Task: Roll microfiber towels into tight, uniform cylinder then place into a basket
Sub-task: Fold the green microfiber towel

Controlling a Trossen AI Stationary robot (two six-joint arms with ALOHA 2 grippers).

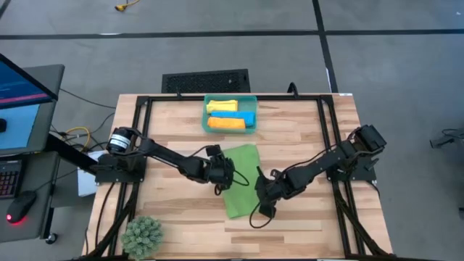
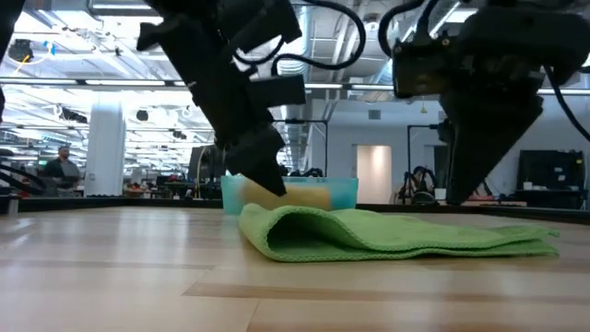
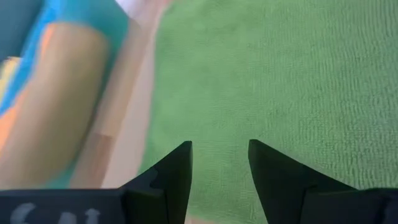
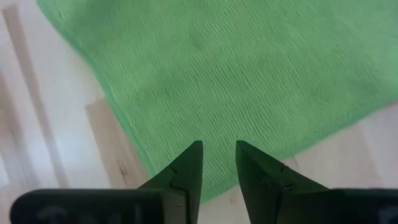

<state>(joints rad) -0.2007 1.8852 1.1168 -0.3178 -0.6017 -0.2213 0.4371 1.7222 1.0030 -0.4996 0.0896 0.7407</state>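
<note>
Green towel [image 1: 241,181]: lying near the middle of the table [image 1: 304,130], folded into a long strip, not yet rolled (near end doubled over in a soft hump, seen from the low camera). Runs from about six o'clock on the table up toward the centre.

Left to right across the overhead view:

Left gripper [image 1: 226,174]: at the towel's nine o'clock edge, low over the cloth. Fingers apart, nothing between them in the wrist view, only green cloth beyond the tips. No grip taken yet.

Basket [image 1: 250,99]: at twelve o'clock from the green towel, near the table's far edge. Already holding three rolls: yellow [image 1: 222,106], blue [image 1: 248,117] and orange [image 1: 226,124], packed side by side. Three of four done, by this count.

Right gripper [image 1: 263,204]: at the towel's three o'clock edge, toward the near end. Fingers likewise apart with a narrow gap, empty, hovering just above the cloth's edge and the bare wood.

Left to do, judging from the layout: pinch an end of the green strip, roll it into a tight cylinder matching the others, then carry it to the basket (room there looks tight, the free space being mostly at the three o'clock side).
</note>
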